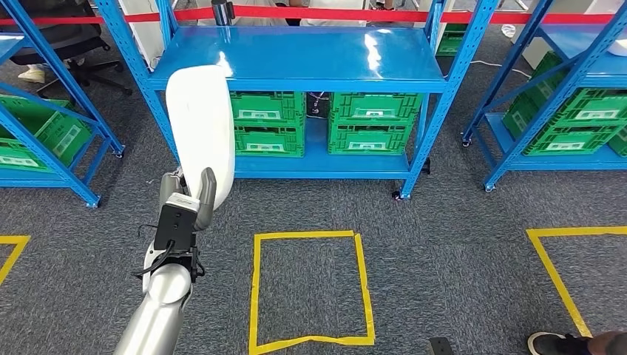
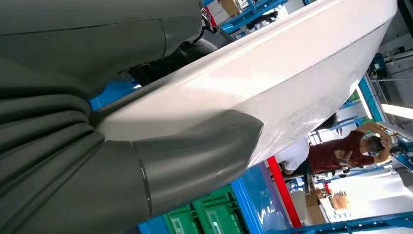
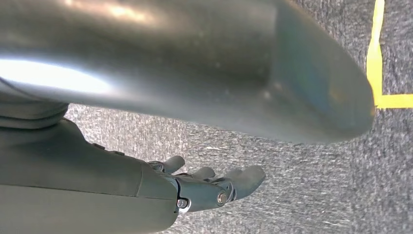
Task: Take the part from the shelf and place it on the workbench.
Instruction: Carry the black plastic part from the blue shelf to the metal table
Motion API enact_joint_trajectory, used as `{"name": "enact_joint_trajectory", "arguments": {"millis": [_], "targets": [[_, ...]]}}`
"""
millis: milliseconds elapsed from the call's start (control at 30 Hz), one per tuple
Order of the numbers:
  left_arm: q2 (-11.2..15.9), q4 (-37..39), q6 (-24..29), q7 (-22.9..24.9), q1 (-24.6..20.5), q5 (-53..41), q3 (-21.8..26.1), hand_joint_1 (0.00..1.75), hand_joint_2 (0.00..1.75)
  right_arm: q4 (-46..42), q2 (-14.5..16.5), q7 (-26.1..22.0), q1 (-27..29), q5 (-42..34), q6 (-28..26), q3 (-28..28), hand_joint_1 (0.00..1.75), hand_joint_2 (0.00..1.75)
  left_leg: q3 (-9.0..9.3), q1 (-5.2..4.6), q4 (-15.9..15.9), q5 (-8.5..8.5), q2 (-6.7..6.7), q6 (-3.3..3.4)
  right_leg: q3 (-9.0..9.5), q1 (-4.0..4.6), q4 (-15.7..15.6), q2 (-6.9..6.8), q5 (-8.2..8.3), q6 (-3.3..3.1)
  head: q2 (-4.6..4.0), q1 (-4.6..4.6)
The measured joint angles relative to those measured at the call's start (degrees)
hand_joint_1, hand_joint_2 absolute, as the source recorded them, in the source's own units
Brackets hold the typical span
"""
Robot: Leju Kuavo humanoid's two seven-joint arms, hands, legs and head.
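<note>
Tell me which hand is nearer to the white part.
Left. The left hand holds the white part upright in front of the blue shelf, its thumb pressed against it. The right hand hangs over the grey carpet, holding nothing.

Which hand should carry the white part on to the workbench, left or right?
Left. The left hand already grips the white part, raised in front of the blue shelf. The right hand hangs open over the carpet, holding nothing.

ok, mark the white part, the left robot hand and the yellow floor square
white part point(image 1: 201, 118), head view, middle of its panel
left robot hand point(image 1: 194, 201), head view, thumb on the part
yellow floor square point(image 1: 256, 288), head view, left tape edge
</note>
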Motion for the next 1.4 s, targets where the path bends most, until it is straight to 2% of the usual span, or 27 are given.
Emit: {"name": "enact_joint_trajectory", "arguments": {"millis": [67,100,200,233,267,300,333,400,433,467,533,600,667,733,767,800,867,933,967,1033,1067,1133,1200,1267,1300,1333,1400], "targets": [[0.1,-0.7,0.7,0.4,0.3,-0.5,0.0,1.75,1.75,0.0,0.0,-0.7,0.0,0.3,0.4,0.0,0.0,0.0,0.02,0.3,-0.5,0.5,-0.21,0.56,-0.29,-0.04,0.7,-0.11,-0.64,0.29,0.0,0.02],[0.1,-1.1,1.0,0.6,0.4,-0.7,0.0,1.75,1.75,0.0,0.0,-1.1,0.0,0.5,0.5,0.0,0.0,0.0,0.07,0.46,-0.7,0.81,-0.34,0.86,-0.95,-0.04,2.3,-0.06,-1.92,0.44,0.0,0.08],[0.2,-1.8,1.7,0.9,1.2,-1.1,0.2,1.75,1.75,0.0,0.0,-1.8,0.1,1.0,1.1,0.0,0.0,0.0,-0.39,0.61,-0.8,1.41,-0.99,1.09,-5.34,-0.12,13.1,0.16,-8.25,0.75,0.0,0.27],[0.3,-2.0,1.9,0.9,1.6,-1.3,0.2,1.75,1.75,0.0,0.0,-1.9,0.1,1.2,1.3,0.0,0.0,0.0,-0.63,0.62,-0.7,1.52,-1.34,0.98,-6.5,-0.17,16.2,0.17,-9.46,0.8,0.0,0.28],[0.4,-2.1,2.1,1.0,1.9,-1.5,0.3,1.75,1.75,0.0,0.0,-2.0,0.1,1.4,1.3,0.1,0.0,0.0,-0.87,0.67,-0.6,1.62,-1.77,0.83,-6.7,-0.21,17.3,0.18,-9.59,0.8,0.0,0.27],[0.5,-2.3,2.3,1.0,2.2,-1.7,0.3,1.75,1.75,0.0,0.0,-2.0,0.1,1.6,1.4,0.1,0.0,0.0,-1.08,0.76,-0.4,1.71,-2.28,0.64,-5.68,-0.28,16.0,0.29,-8.66,0.77,0.0,0.28],[0.5,-2.5,2.4,1.0,2.5,-1.8,0.3,1.75,1.75,0.0,0.0,-2.0,0.1,1.9,1.4,0.1,0.0,0.0,-1.28,0.87,-0.2,1.75,-2.87,0.41,-3.49,-0.42,12.4,0.73,-6.97,0.73,0.0,0.28],[0.6,-3.1,2.5,1.1,2.9,-1.8,0.4,1.75,1.75,0.0,0.0,-2.0,0.1,2.1,1.5,0.3,0.0,0.0,-1.79,1.0,0.4,1.78,-4.01,-0.32,0.9,-0.67,4.6,2.95,-4.77,0.61,0.0,0.31],[0.6,-3.4,2.5,1.1,3.0,-1.9,0.4,1.75,1.75,0.0,0.1,-1.9,0.1,2.2,1.6,0.4,0.0,0.0,-2.06,1.0,0.5,1.85,-4.51,-0.78,2.08,-0.71,2.3,3.71,-4.37,0.4,0.0,0.32],[0.6,-3.7,2.4,1.3,3.2,-1.9,0.5,1.75,1.75,0.0,0.1,-1.9,0.2,2.3,1.7,0.5,0.0,0.0,-2.29,0.97,0.5,1.99,-4.98,-1.24,2.34,-0.6,1.7,4.06,-4.5,0.1,0.0,0.33],[0.8,-4.4,2.2,1.8,3.6,-2.0,0.5,1.75,1.75,0.0,0.2,-1.7,0.2,2.5,1.9,0.5,0.0,0.0,-2.6,1.02,0.3,2.36,-5.79,-2.09,2.22,-0.4,1.7,2.89,-4.16,-0.82,0.0,0.34],[1.0,-4.9,2.1,2.1,4.2,-2.2,0.6,1.75,1.75,0.0,0.3,-1.5,0.2,2.9,1.9,0.6,0.0,0.0,-3.46,1.0,1.7,1.31,-4.19,-2.74,2.2,-0.44,1.5,1.67,-3.85,-1.81,0.0,0.07],[1.3,-5.3,2.0,2.3,4.5,-2.3,0.6,1.75,1.75,0.0,0.4,-1.3,0.3,3.0,1.9,0.6,0.0,0.0,-6.12,0.95,7.6,-2.26,-1.3,-3.22,2.08,-0.37,1.4,0.27,-3.7,-2.49,0.0,-0.34],[1.5,-5.4,2.0,2.3,5.0,-2.4,0.6,1.75,1.75,0.0,0.6,-1.1,0.5,3.0,1.9,0.6,0.0,0.0,-9.3,1.02,15.0,-5.62,-0.27,-3.53,1.9,-0.16,1.4,-1.26,-3.69,-2.7,0.0,-0.47],[1.7,-5.4,1.9,2.4,5.4,-2.4,0.6,1.75,1.75,0.0,0.7,-1.1,0.6,3.0,1.9,0.6,0.0,0.0,-9.84,1.03,16.6,-5.98,-0.14,-3.56,1.84,-0.1,1.4,-2.0,-3.68,-2.74,0.0,-0.49],[1.8,-5.4,1.8,2.4,5.6,-2.4,0.6,1.75,1.75,0.1,0.8,-1.0,0.7,3.0,1.9,0.6,0.0,0.0,-9.14,1.04,15.9,-5.21,-0.01,-3.52,1.82,-0.06,1.4,-2.76,-3.68,-2.74,0.0,-0.49],[2.1,-5.5,1.6,2.4,5.9,-2.4,0.6,1.75,1.75,0.1,1.0,-1.1,0.6,3.0,1.9,0.6,0.0,0.0,-4.63,0.95,8.3,-1.91,1.45,-3.21,1.94,0.03,1.5,-4.19,-3.74,-2.64,0.0,-0.49],[2.2,-5.7,1.5,2.4,5.9,-2.4,0.6,1.75,1.75,0.1,1.2,-1.1,0.6,3.0,1.9,0.6,0.0,0.0,-0.88,0.58,1.5,0.01,3.59,-2.5,2.06,0.3,1.6,-5.38,-3.85,-2.27,0.0,-0.45],[2.2,-5.8,1.5,2.4,5.9,-2.4,0.6,1.75,1.75,0.1,1.2,-1.1,0.6,3.0,1.9,0.6,0.0,0.0,-0.31,0.41,0.3,0.15,4.07,-2.11,2.12,0.43,1.7,-5.88,-3.87,-2.0,0.0,-0.42],[2.4,-5.9,1.5,2.4,6.0,-2.4,0.6,1.75,1.75,0.1,1.3,-1.2,0.6,3.1,1.9,0.7,0.0,0.0,-0.57,0.26,0.1,0.38,2.94,-1.34,2.25,0.48,1.6,-6.97,-3.81,-1.36,0.0,-0.37],[2.5,-6.0,1.5,2.4,6.0,-2.4,0.6,1.75,1.75,0.1,1.4,-1.3,0.5,3.2,1.9,0.7,0.0,0.0,-0.66,0.36,0.0,0.62,2.26,-1.0,2.27,0.36,1.8,-6.7,-4.01,-0.98,0.0,-0.36],[2.6,-6.1,1.3,2.4,5.8,-2.4,0.6,1.75,1.75,0.1,1.4,-2.1,0.4,3.2,1.8,0.9,0.0,0.0,-0.83,0.7,-0.3,1.16,1.02,-0.29,1.24,0.09,4.3,-3.87,-5.93,-0.34,0.0,-0.24],[2.7,-6.1,1.0,2.1,5.4,-2.2,0.7,1.75,1.75,0.1,1.3,-3.0,0.5,3.0,1.5,1.0,0.0,0.0,-1.2,0.86,-0.3,1.52,-0.19,0.16,-1.78,-0.03,10.8,-0.61,-9.54,0.01,0.0,0.0],[2.8,-5.5,1.2,1.5,4.8,-1.4,0.7,1.75,1.75,0.1,1.0,-3.5,0.6,2.8,1.3,1.0,0.0,0.0,-1.6,0.8,-0.1,1.73,-1.79,0.28,-4.77,0.0,17.0,0.16,-11.49,0.14,0.0,0.11],[2.9,-5.1,1.6,1.1,4.5,-0.9,0.7,1.75,1.75,0.1,0.8,-3.6,0.5,2.8,1.3,1.0,0.0,0.0,-1.77,0.79,0.1,1.79,-2.68,0.25,-4.95,0.01,17.2,0.26,-10.83,0.1,0.0,0.12],[3.1,-4.6,2.3,0.6,4.2,-0.1,0.7,1.75,1.75,0.1,0.6,-3.5,0.4,2.8,1.3,1.0,0.0,0.0,-1.91,0.8,0.3,1.84,-3.61,0.16,-4.01,-0.01,15.2,0.48,-9.15,-0.01,0.0,0.13],[3.4,-4.1,3.6,-0.3,3.8,1.5,0.7,1.75,1.75,0.1,0.3,-3.2,0.1,2.5,1.4,1.0,0.0,0.0,-2.19,0.88,0.7,1.88,-5.2,-0.19,-0.18,-0.23,7.4,2.47,-5.66,-0.36,-0.01,0.14]]}}
